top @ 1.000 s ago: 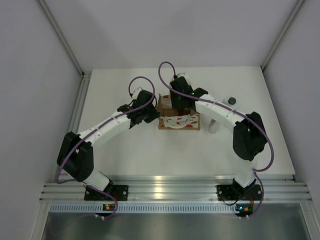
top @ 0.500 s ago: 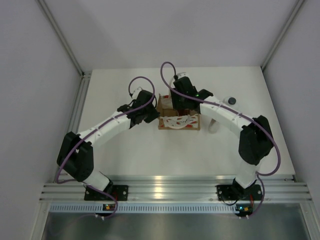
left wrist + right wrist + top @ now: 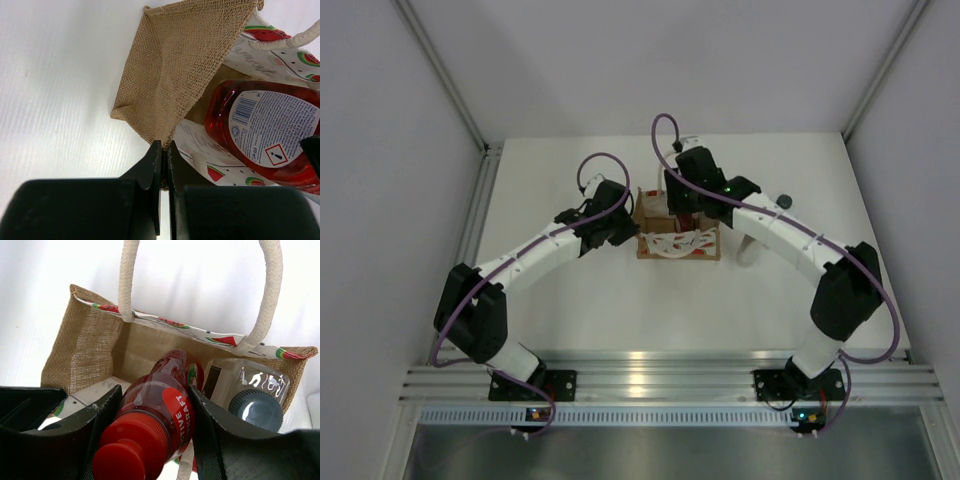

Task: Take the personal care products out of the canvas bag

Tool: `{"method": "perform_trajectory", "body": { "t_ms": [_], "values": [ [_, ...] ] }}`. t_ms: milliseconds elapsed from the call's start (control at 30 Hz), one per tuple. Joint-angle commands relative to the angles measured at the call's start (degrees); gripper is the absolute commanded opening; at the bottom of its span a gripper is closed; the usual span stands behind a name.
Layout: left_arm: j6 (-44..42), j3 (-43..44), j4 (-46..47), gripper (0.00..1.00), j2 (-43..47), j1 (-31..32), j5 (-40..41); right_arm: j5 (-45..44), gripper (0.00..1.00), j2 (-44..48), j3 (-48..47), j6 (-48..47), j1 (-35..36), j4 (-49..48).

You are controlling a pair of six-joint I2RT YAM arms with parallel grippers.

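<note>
Near edge: both arms reach out from their bases and meet over the middle of the counter (image 3: 620, 300).

Left fingers (image 3: 159, 150): closed tight, pinching the rim of the canvas bag (image 3: 170, 65) at its left burlap side panel. Fabric runs straight into the pinch.

The bag sits upright, mouth open, between the two wrists. The printed white panel faces the near side and the rope handles (image 3: 127, 280) are flopped loose.

Right fingers (image 3: 683, 208): reaching down into the bag's mouth, partly spread, one pad on each side of the red bottle (image 3: 160, 400) at its shoulder, both touching it. I read that as a grip. The red cap points up at the wrist camera, and the white label shows from the left wrist view. The bottle's lower body is inside the bag.

Beside it in the bag, on the right-hand end: a pale bottle with a dark grey cap (image 3: 255, 407), upright, touching the bag wall.

Farther right, out on the counter: another dark-capped bottle (image 3: 782, 201), standing just beyond the right forearm, apart from the bag.
</note>
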State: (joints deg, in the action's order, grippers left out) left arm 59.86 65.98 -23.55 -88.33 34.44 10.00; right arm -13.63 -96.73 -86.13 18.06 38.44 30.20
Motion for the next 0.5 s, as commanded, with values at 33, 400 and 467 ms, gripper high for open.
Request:
{"method": "perform_trajectory", "body": {
  "t_ms": [33,400,467],
  "values": [
    [-0.7,-0.67,-1.76,0.0,1.41,-0.42,3.54,0.18,0.0,6.81,-4.92,0.22,-0.64,-2.87],
    [-0.53,-0.67,-1.76,0.0,1.5,-0.42,3.54,-0.79,0.0,8.66,-9.06,-1.27,-0.73,1.18],
    [-0.35,-0.59,-1.76,0.0,1.5,-0.51,3.45,-0.44,0.0,7.61,-8.53,-1.54,-0.82,1.09]
  ]
}}
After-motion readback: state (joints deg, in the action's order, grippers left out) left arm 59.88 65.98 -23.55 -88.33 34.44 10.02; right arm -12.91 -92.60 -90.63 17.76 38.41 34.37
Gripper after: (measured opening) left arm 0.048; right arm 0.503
